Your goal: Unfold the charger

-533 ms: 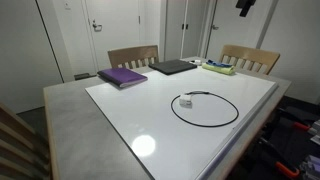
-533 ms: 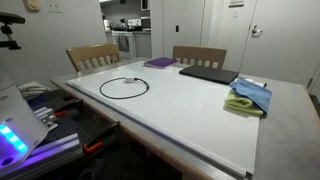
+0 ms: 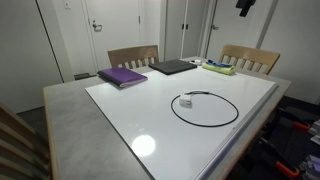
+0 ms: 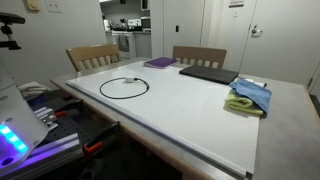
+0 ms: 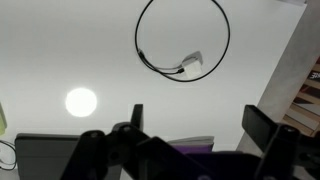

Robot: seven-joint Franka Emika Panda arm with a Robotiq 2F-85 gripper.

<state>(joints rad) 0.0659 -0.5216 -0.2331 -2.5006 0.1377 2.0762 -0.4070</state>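
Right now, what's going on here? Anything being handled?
Nothing is gripped yet. The charger lies coiled in one loop on the white table top. In the wrist view the gripper hangs open above the table, touching nothing. The purple book and the laptop lie apart from the cable.

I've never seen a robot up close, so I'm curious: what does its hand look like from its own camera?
In the wrist view the gripper is all black: two flat, angular jaws on chunky linked bars with rounded pivots, dark against the white table. No markings, cables or other colours show on it.
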